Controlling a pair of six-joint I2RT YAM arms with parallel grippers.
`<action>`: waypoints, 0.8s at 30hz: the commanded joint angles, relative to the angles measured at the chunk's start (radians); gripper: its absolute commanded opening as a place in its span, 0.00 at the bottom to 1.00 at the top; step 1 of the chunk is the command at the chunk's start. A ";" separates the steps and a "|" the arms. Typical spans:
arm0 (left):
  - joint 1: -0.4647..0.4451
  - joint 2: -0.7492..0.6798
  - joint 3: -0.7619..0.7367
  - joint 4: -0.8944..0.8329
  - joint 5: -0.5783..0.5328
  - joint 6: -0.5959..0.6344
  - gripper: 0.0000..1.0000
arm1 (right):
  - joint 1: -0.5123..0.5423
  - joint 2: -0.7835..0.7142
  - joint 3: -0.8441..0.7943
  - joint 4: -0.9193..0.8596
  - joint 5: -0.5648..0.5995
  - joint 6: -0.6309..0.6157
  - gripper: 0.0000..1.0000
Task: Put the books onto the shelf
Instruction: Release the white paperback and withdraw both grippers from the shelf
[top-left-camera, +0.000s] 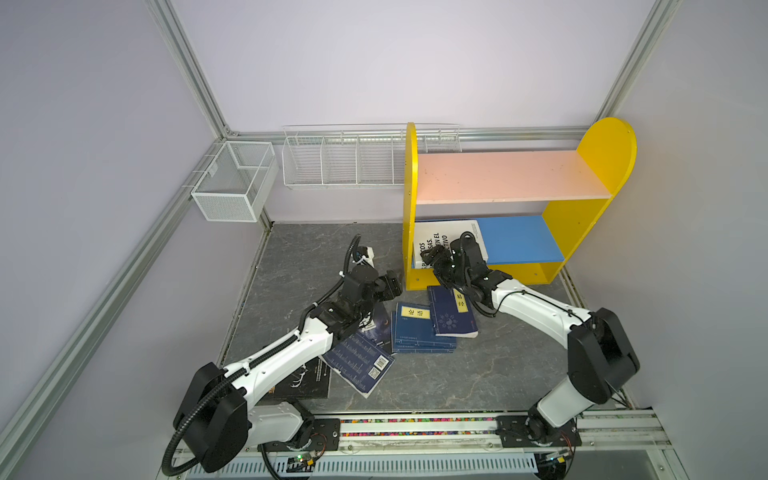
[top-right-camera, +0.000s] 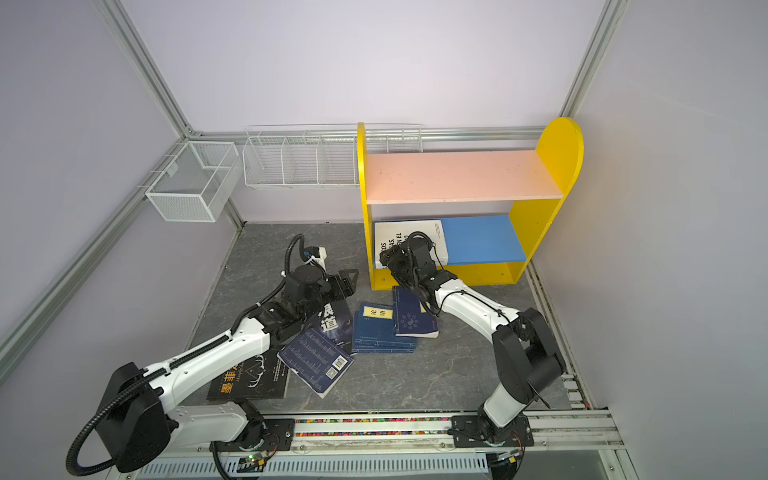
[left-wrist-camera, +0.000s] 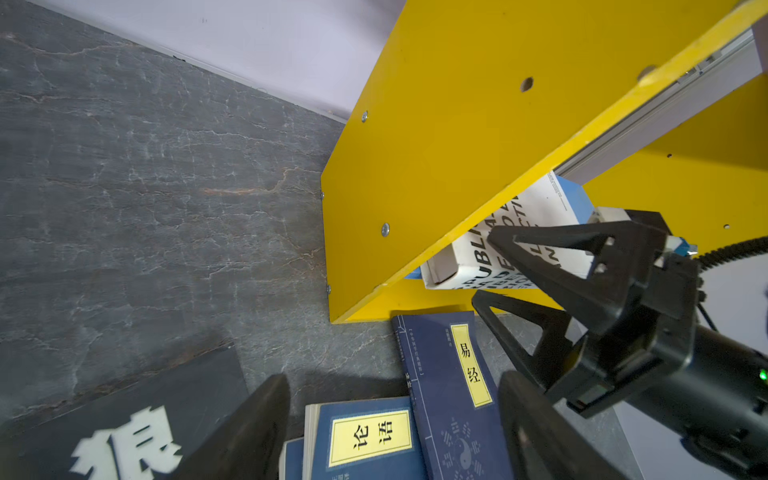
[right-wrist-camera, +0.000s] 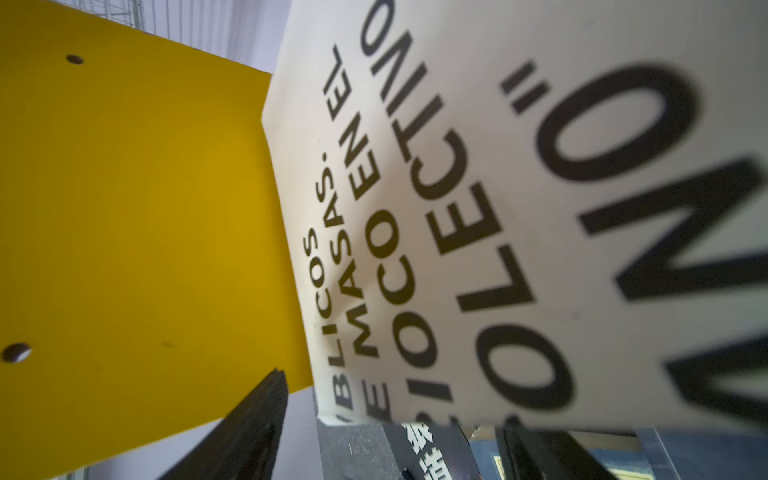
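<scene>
Lying on the blue lower board (top-left-camera: 519, 239) of the shelf (top-left-camera: 498, 176), against a yellow side panel (top-left-camera: 409, 199), the white book (top-left-camera: 440, 237) sits at the right gripper (left-wrist-camera: 486, 266): fingers (left-wrist-camera: 631, 266) spread, one over the cover, one below the front edge, nothing clamped. The left wrist view shows this. The left gripper (left-wrist-camera: 395, 380) gapes empty above navy books (top-left-camera: 419, 328) before the shelf.

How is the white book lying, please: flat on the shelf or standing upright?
Flat: the white book lies cover-up on the shelf's blue board.

yellow shelf (top-left-camera: 604, 149), navy books (top-left-camera: 415, 332), grey veined tabletop (top-left-camera: 478, 374).
</scene>
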 joint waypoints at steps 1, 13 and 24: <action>0.004 -0.025 -0.019 0.000 -0.015 -0.004 0.80 | 0.005 0.002 0.038 0.051 0.020 0.022 0.80; 0.004 0.037 0.034 -0.062 0.083 0.159 0.85 | -0.021 -0.186 0.036 -0.280 0.062 -0.263 0.98; 0.004 0.189 0.167 -0.033 0.131 0.204 0.93 | -0.299 -0.354 0.056 -0.555 -0.023 -0.691 0.93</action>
